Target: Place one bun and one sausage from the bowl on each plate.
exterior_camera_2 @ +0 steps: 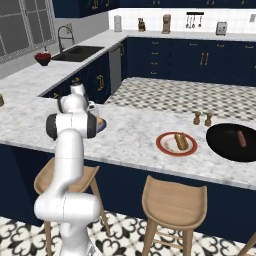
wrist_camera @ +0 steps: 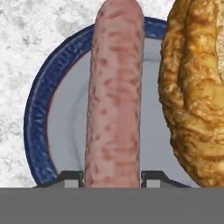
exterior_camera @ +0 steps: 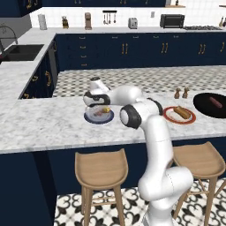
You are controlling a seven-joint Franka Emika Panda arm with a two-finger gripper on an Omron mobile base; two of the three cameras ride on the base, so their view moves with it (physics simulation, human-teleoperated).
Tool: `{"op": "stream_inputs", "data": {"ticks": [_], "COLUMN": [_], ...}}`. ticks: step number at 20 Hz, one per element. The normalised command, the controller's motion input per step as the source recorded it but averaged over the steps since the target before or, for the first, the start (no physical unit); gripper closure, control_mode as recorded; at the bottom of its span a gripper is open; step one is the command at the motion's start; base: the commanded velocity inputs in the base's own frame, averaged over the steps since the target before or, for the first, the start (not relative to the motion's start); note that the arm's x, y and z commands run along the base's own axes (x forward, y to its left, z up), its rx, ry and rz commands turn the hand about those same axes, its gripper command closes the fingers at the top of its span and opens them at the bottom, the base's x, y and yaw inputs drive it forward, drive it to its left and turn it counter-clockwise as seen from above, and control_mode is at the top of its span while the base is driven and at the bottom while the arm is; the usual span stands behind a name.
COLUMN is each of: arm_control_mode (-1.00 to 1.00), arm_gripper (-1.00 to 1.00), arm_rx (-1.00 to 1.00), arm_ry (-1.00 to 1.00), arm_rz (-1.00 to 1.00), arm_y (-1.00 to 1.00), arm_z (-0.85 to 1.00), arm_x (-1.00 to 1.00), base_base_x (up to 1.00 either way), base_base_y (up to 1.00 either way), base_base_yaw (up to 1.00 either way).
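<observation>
A long, pink, speckled sausage (wrist_camera: pixel 114 96) sits between the two dark jaws, which are closed on it, right over the round, flat, dark blue-grey plate (wrist_camera: pixel 39 109) on the white speckled marble table (exterior_camera: pixel 39 123). A bumpy, golden-brown bun (wrist_camera: pixel 194 92) lies on that plate just right of the sausage. Farther right on the table are a red-rimmed white plate (exterior_camera_2: pixel 162 145) with food on it, and the wide black bowl (exterior_camera_2: pixel 225 145) holding another sausage (exterior_camera_2: pixel 242 139).
</observation>
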Motion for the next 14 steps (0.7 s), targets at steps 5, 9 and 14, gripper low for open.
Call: {"op": "stream_inputs", "data": {"ticks": [5,9,14], "arm_control_mode": [-1.00,-1.00,-1.00], "arm_gripper": [-1.00,-1.00,-1.00], "arm_rx": [0.00,0.04,0.16], "arm_ry": [0.00,-0.06,-0.20], "arm_rz": [0.00,0.00,0.00], "arm_y": [-0.03,-0.48,-0.97], "arm_z": [0.00,0.07,0.26], "arm_x": [-0.09,-0.92,-1.00], "base_base_x": [0.00,0.00,0.00], "base_base_y": [0.00,0.00,0.00], "base_base_yaw": [0.00,0.00,0.00]}}
